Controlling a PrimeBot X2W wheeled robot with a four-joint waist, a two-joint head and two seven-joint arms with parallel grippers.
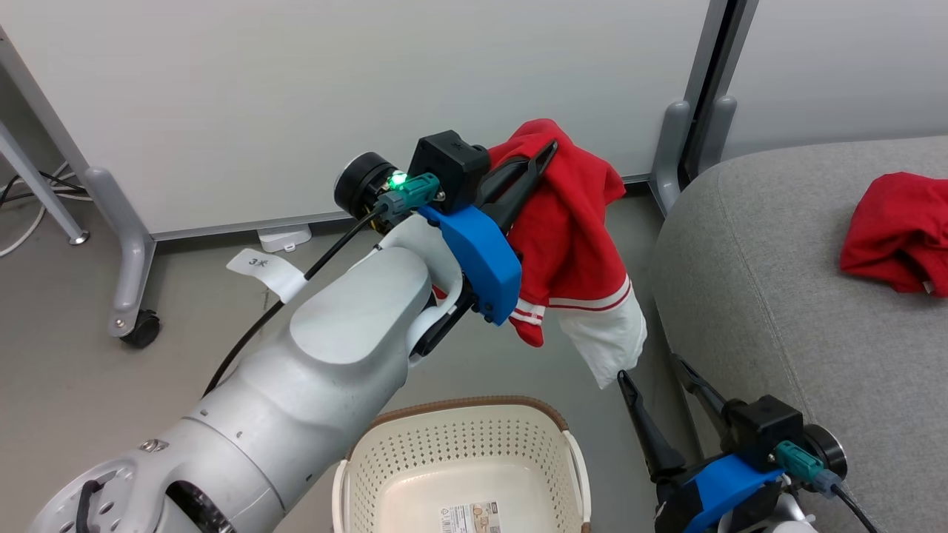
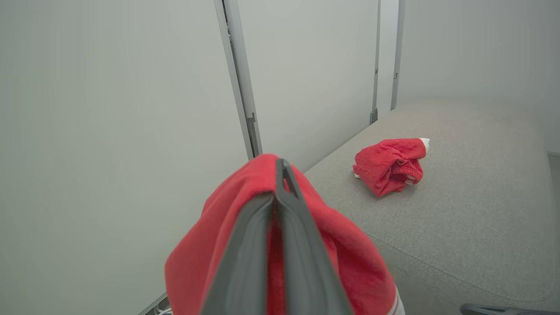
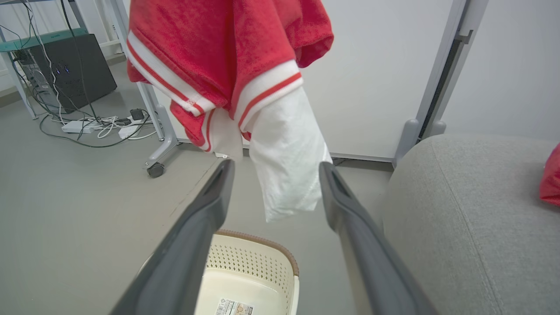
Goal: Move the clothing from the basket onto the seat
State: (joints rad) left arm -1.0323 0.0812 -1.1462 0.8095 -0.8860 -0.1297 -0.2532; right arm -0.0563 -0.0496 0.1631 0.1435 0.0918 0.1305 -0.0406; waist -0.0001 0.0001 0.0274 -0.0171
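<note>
**Head view:** The left gripper point(image 1: 546, 154) is raised above the floor, its two dark fingers pressed together on a red garment point(image 1: 570, 237). The garment drapes over the fingers and hangs down, its white-striped hem and white panel at the bottom. It hangs in the air beside the grey seat point(image 1: 778, 311), above and beyond the basket point(image 1: 474, 404). The cream basket stands on the floor close to the seat's front edge, with a printed label point(image 1: 470, 516) on its bottom. A second red garment point(image 1: 900, 229) lies crumpled on the seat cushion, well apart from the hanging one. The right gripper point(image 1: 652, 370) sits low between basket and seat, its fingers spread apart and holding nothing. White partition panels on a castor point(image 1: 141, 328) stand behind.

**Left wrist view:** The fingers run up the middle, closed tight, with the red fabric bunched over and around them. Beyond them the second red garment rests on the seat, near the partition.

**Right wrist view:** The two fingers stand wide apart with nothing between the pads. The hanging garment's white panel dangles beyond their tips, above the basket's brown rim. The seat fills the right side. A black computer case point(image 3: 74, 70) and cables point(image 3: 100, 129) sit on the floor at the far left.
</note>
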